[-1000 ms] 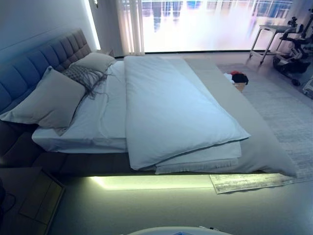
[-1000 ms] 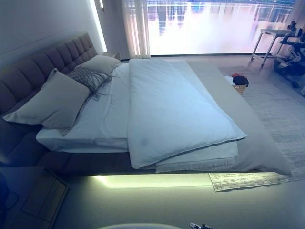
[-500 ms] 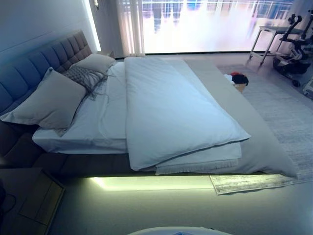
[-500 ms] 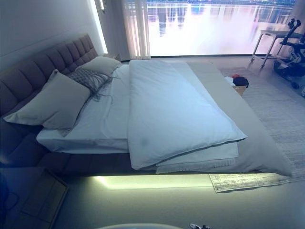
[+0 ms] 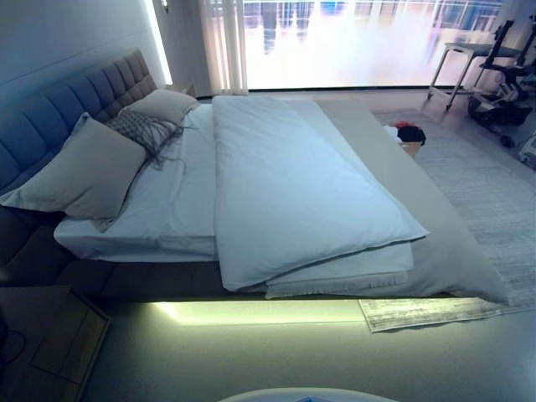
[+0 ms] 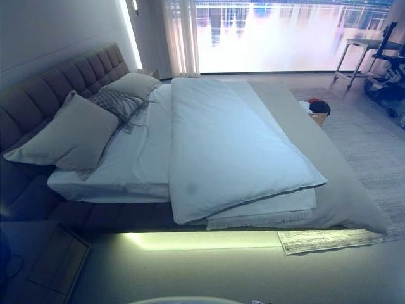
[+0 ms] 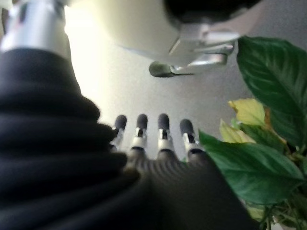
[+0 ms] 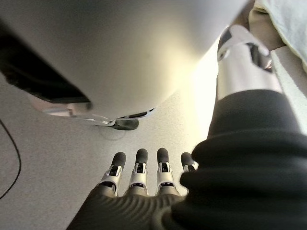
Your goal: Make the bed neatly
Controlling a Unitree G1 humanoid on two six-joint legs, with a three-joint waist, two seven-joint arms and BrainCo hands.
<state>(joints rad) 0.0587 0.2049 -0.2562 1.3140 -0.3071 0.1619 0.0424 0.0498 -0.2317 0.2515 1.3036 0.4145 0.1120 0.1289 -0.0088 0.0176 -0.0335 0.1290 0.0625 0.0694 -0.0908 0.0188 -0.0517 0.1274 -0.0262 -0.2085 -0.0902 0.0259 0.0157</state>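
The bed (image 5: 172, 209) lies across the view, its padded headboard (image 5: 75, 100) at the left. A white duvet (image 5: 293, 193) is folded over on itself along the middle, and its near corner hangs over the bed's front edge. A grey cover (image 5: 444, 251) shows beneath it at the foot. Two pale pillows (image 5: 84, 172) (image 5: 163, 105) and a grey knitted cushion (image 5: 142, 130) lean at the headboard. My left hand (image 7: 151, 132) and right hand (image 8: 144, 172) show only in their wrist views. Both have straight fingers, hold nothing and hang above the floor, away from the bed.
A wooden nightstand (image 5: 50, 335) stands at the lower left. A rug (image 5: 494, 193) lies past the foot of the bed, with a basket of clothes (image 5: 406, 136) on it. A small table (image 5: 461, 59) and equipment (image 5: 502, 92) stand by the window. A leafy plant (image 7: 259, 143) is beside my left hand.
The view has shifted very slightly. Nothing on the bed has moved.
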